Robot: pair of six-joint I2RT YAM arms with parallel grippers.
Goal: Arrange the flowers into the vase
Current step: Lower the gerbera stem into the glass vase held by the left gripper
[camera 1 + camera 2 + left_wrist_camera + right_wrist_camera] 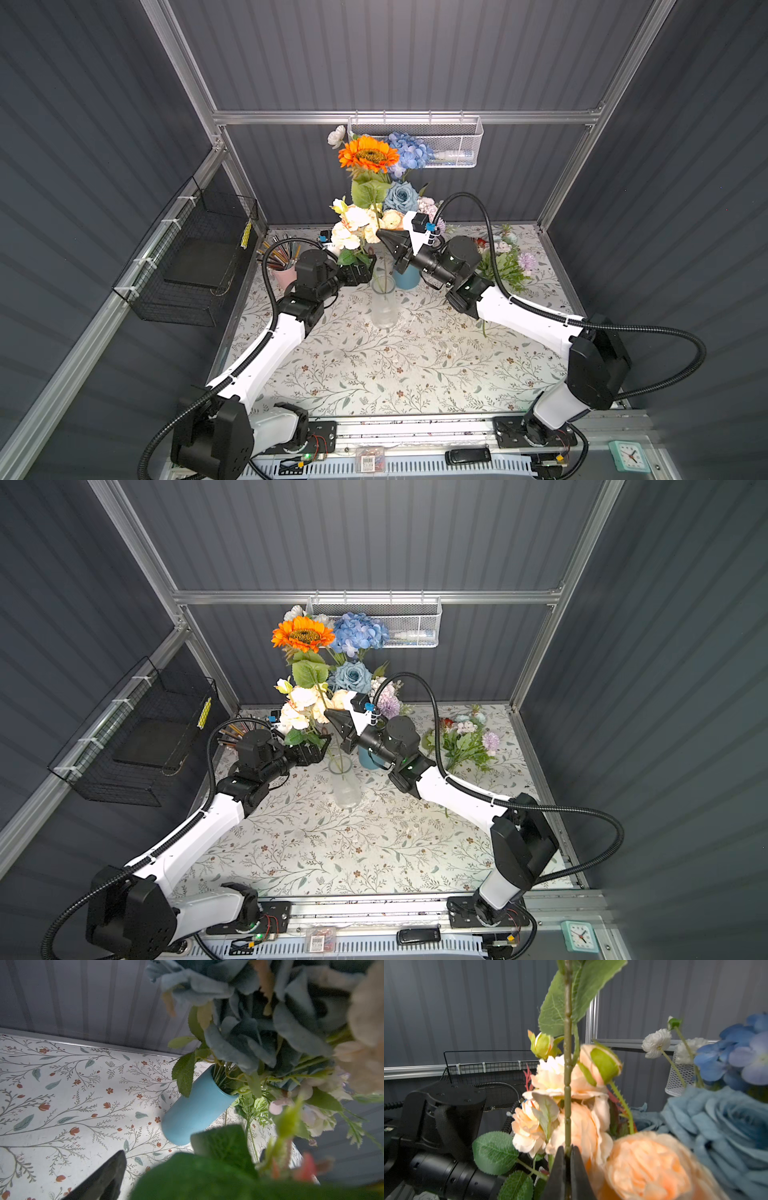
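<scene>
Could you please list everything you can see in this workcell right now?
glass vase: one, clear, table centre, stems inside
blue vase: one, blue, behind the glass vase
sunflower: one, orange, tallest bloom
hydrangea: one, blue, beside the sunflower
rose: at least one, dusty blue, below the hydrangea
cream blossoms: several, cream-peach, above the glass vase
loose flowers: one bunch, mixed, lying right rear
pencil cup: one, pink, left rear
mesh basket: one, white, back rail
wire basket: one, black, left wall
clock: one, teal, front right
left gripper: one, black, open beside the glass vase's rim
right gripper: one, black, shut on the sunflower's stem
</scene>
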